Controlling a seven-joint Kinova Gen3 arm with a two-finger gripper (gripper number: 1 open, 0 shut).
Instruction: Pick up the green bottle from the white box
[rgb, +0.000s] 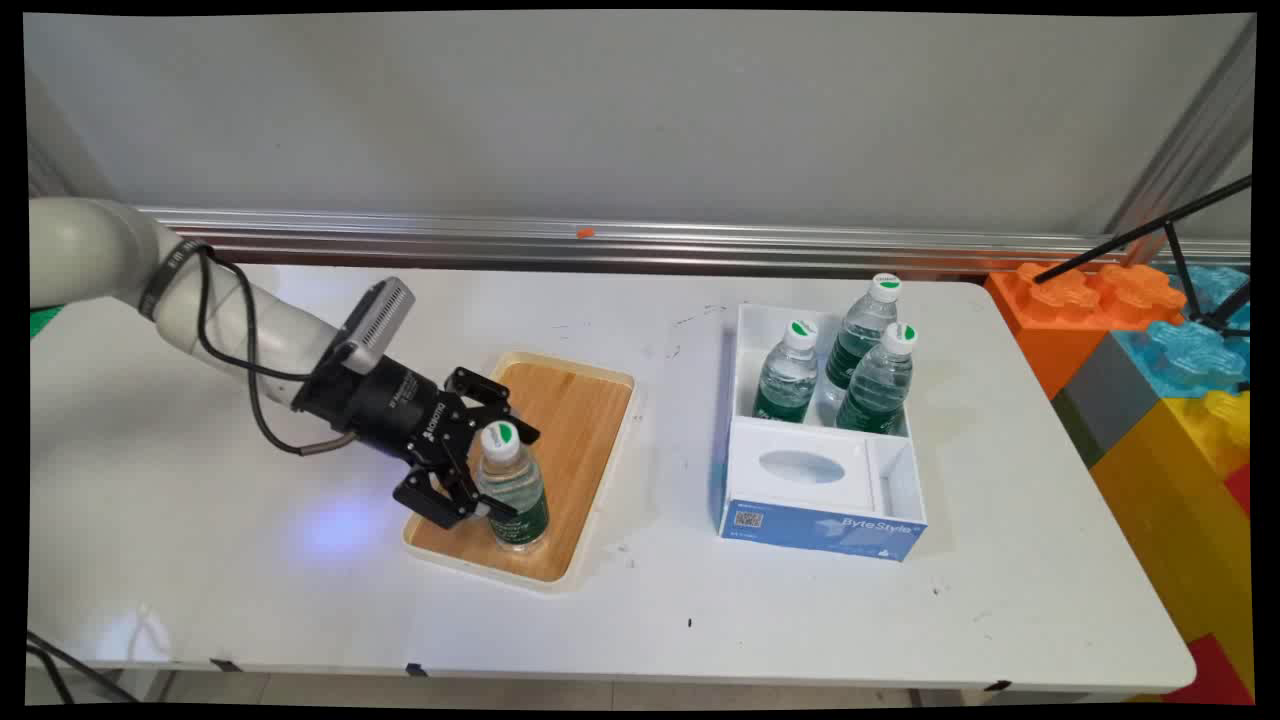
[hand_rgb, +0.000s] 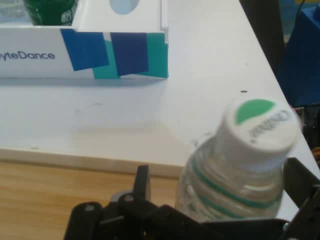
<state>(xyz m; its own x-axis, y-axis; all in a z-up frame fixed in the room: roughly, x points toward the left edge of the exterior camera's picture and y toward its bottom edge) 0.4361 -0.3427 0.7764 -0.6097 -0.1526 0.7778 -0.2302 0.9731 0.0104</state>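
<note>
Fig. Gripper (rgb: 478, 470) reaches in from the left, low over the wooden tray (rgb: 585, 410), w/ fingers set either side of a water bottle (rgb: 512, 490); whether they press on it or stand just clear cannot be told. Bottle stands upright on the tray's near part, white cap w/ green mark up; in hand view the bottle (hand_rgb: 240, 170) sits between the black fingers (hand_rgb: 300, 182). Right of the tray, apart from it: a white-and-blue box (rgb: 820, 525) holding three more bottles (rgb: 840, 365) in its far compartment. Beyond the table's right end: coloured blocks (rgb: 1170, 360).
</note>
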